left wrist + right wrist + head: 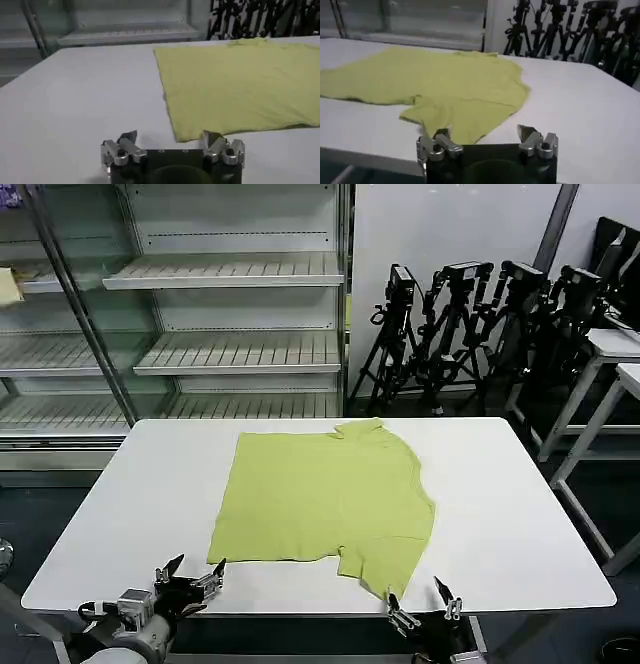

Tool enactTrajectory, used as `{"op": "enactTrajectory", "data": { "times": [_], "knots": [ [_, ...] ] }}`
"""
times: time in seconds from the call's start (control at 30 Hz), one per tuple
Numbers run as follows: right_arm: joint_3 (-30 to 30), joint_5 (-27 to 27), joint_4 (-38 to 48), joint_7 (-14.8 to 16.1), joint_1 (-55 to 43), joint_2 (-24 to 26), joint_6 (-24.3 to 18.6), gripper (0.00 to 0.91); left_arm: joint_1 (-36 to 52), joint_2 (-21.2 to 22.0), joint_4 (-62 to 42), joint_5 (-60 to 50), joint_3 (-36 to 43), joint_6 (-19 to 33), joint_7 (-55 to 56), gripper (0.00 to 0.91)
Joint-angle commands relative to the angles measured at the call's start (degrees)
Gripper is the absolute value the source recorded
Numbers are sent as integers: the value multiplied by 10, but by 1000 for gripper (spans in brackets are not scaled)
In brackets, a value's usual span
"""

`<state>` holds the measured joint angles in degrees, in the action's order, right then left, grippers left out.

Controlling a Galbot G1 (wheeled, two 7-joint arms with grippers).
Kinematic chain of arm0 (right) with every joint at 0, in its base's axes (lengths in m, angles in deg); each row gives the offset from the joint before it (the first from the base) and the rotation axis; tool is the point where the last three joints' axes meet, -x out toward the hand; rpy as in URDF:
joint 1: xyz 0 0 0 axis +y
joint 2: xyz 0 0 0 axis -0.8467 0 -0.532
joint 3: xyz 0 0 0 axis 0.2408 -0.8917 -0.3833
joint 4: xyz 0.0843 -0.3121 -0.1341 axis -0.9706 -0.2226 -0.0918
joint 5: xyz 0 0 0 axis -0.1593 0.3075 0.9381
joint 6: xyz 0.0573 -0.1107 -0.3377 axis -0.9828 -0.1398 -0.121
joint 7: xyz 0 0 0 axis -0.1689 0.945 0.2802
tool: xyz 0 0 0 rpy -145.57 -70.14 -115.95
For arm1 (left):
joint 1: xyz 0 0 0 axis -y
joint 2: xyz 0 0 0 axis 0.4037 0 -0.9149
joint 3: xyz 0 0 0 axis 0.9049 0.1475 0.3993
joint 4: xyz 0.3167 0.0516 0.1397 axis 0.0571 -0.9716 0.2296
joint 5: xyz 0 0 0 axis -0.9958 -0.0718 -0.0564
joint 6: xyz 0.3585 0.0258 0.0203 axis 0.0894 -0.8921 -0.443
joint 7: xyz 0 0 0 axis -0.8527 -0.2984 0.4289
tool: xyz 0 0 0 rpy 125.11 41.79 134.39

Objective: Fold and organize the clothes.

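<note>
Left gripper (190, 574) at about 7 o'clock of the head view, over the near tabletop (130, 514) edge, fingers spread apart, holding nothing. In the left wrist view the left gripper (170, 142) sits low over the white surface, one fingertip just beside the near corner of the shirt's hem.

Right gripper (420, 599) at about 5 o'clock, at the near tabletop edge, fingers likewise apart and empty. In the right wrist view the right gripper (482, 136) faces the near sleeve, which lies just beyond its fingers.

T-shirt (320, 499), lime green, lies flat at the middle of the tabletop, collar toward 3 o'clock. Its left side shows a straight folded edge; on the right, one short sleeve points toward 5 o'clock near the front edge. T-shirt (240, 85) surface mostly smooth; light creases around the sleeve in the T-shirt (450, 85) seen from the right wrist.

Beyond the tabletop, at 11 o'clock: metal shelves (220, 314), bare. At 1 o'clock: a row of black tripods (470, 324) against the wall.
</note>
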<state>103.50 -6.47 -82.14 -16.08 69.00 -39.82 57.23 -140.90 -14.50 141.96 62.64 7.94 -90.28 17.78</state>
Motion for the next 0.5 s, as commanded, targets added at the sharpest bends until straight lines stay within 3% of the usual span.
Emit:
{"op": "enactTrajectory", "data": {
  "times": [0.03,0.07,0.1,0.13,0.17,0.2,0.5],
  "knots": [
    [-15,-5,-1,-9,-8,0,39,907,4,-1,-8,0,0,-7,2,725],
    [-15,-6,0,-8,-8,0,41,776,4,-1,-8,0,0,-7,1,171],
    [-15,-7,0,-8,-9,0,42,514,3,-2,-8,1,0,-7,-1,30],
    [-16,-12,2,-7,-10,0,46,101,3,-2,-7,1,0,-6,-4,10],
    [-16,-16,3,-6,-11,0,49,30,2,-2,-6,0,0,-7,-6,10],
    [-15,-21,5,-6,-13,0,54,0,2,-2,-6,0,2,-6,-7,10],
    [-15,-48,10,-6,-20,0,82,0,0,3,-7,-8,6,-6,-13,10]
  ]
}}
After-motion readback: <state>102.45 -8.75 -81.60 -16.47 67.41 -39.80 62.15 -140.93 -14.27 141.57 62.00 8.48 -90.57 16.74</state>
